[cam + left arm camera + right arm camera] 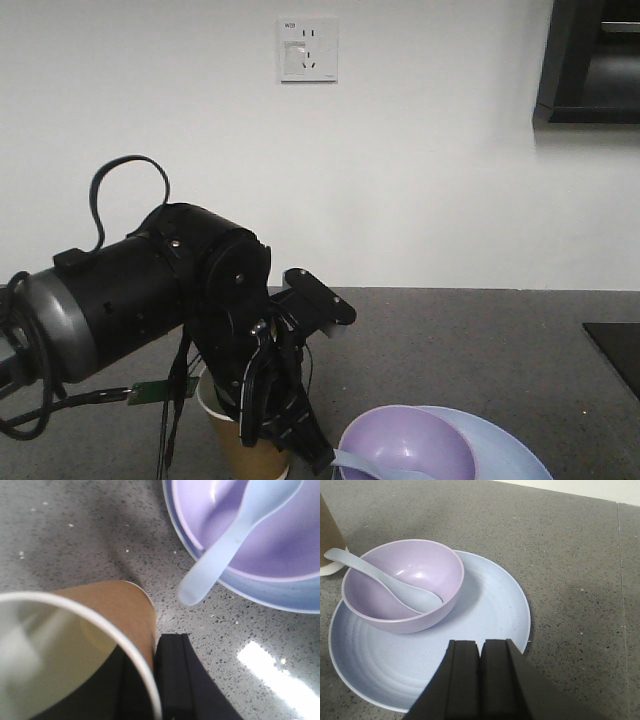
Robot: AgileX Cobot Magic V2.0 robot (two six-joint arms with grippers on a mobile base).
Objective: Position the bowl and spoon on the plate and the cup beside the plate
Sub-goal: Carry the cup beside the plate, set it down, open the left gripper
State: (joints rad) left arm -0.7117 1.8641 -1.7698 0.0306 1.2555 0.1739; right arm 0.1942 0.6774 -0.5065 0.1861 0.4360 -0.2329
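The lavender bowl [403, 585] sits upright on the pale blue plate [485, 630], off-centre toward the plate's rim nearest the cup. The pale blue spoon [385, 582] lies in the bowl, scoop down inside, handle jutting over the rim. The brown paper cup [107, 625] is held tilted by the left gripper just beside the plate

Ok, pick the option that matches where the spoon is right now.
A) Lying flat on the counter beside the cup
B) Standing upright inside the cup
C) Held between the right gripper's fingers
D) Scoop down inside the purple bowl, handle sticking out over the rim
D: in the right wrist view the spoon has its scoop inside the bowl, handle over the rim toward the cup; the bowl sits on the plate.
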